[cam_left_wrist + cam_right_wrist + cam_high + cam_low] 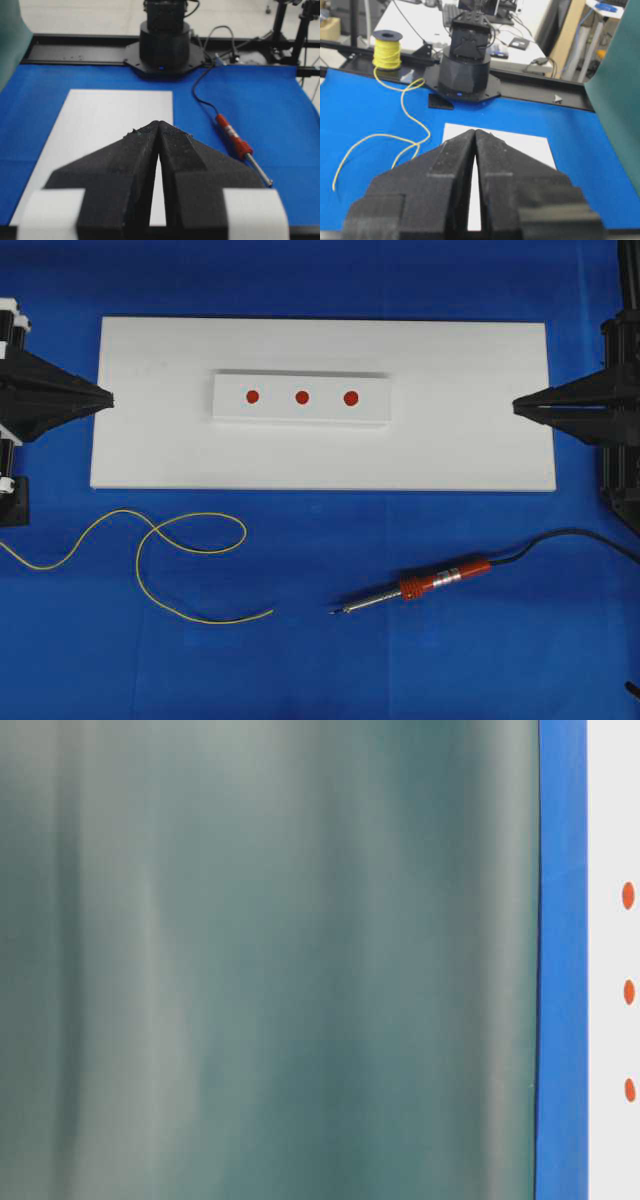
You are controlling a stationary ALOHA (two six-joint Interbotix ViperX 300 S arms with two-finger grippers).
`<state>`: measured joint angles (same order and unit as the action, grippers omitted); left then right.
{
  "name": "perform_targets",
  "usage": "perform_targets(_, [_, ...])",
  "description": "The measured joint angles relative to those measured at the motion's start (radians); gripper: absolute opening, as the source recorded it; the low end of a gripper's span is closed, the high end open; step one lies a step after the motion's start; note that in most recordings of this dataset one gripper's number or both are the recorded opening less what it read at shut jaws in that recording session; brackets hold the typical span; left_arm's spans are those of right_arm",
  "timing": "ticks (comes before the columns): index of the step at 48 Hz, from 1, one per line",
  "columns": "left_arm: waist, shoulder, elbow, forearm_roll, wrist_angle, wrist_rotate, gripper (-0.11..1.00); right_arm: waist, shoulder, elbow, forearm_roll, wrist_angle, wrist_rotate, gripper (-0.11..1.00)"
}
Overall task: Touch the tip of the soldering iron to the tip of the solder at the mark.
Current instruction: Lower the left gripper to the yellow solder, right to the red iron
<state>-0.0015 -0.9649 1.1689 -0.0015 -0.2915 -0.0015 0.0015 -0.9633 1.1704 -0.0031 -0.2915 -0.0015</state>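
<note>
Three red marks (pixel 302 397) sit in a row on a small raised white block (pixel 300 410) in the middle of a large white board (pixel 150 440), which lies on the blue worktop (pixel 450 660).

The overhead view shows both task things together, on the blue below the board. The soldering iron (pixel 440 580) lies slanted below the board's right half, its orange-red handle up and right, its silver shaft running down-left to a dark tip, its black cord (pixel 580 537) trailing off toward the right edge. The solder (pixel 190 540) lies in loose yellow loops below the board's left half, one end pointing toward the iron's tip, well apart from it.

The left end effector (pixel 108 397) hangs high above the board's left edge and the right end effector (pixel 517 405) above its right edge; both have their fingers pressed together with nothing between them.

The left wrist view adds the iron (pixel 235 140) lying right of the board but shows no solder. The right wrist view shows the solder (pixel 410 120) running back to a yellow spool (pixel 387 50) beyond the worktop, which the overhead view lacks.

The table-level view is mostly a blurred green surface (pixel 270 960), with a blue strip and the three marks (pixel 629 992) at its right edge.
</note>
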Motion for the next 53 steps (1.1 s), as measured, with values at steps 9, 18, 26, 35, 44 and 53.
perform_targets(9, [-0.075,0.000,-0.002,0.000,0.069,-0.044,0.00,0.089,0.029,-0.008,0.000,0.064,0.003,-0.06])
perform_targets(18, [-0.161,0.018,0.000,-0.002,0.069,-0.060,0.00,0.218,0.078,-0.011,0.002,0.069,0.006,-0.06])
perform_targets(26, [-0.236,0.072,0.011,0.000,0.060,-0.063,0.00,0.270,0.147,-0.011,0.020,0.061,0.021,-0.04])
perform_targets(35, [-0.301,0.169,0.023,0.000,0.025,-0.077,0.14,0.319,0.241,-0.011,0.025,0.060,0.067,0.25])
perform_targets(44, [-0.359,0.310,0.035,0.000,-0.041,-0.126,0.70,0.350,0.337,-0.011,0.034,0.035,0.127,0.81])
perform_targets(53, [-0.439,0.518,0.028,0.000,-0.152,-0.189,0.80,0.374,0.485,0.012,0.049,-0.106,0.132,0.84])
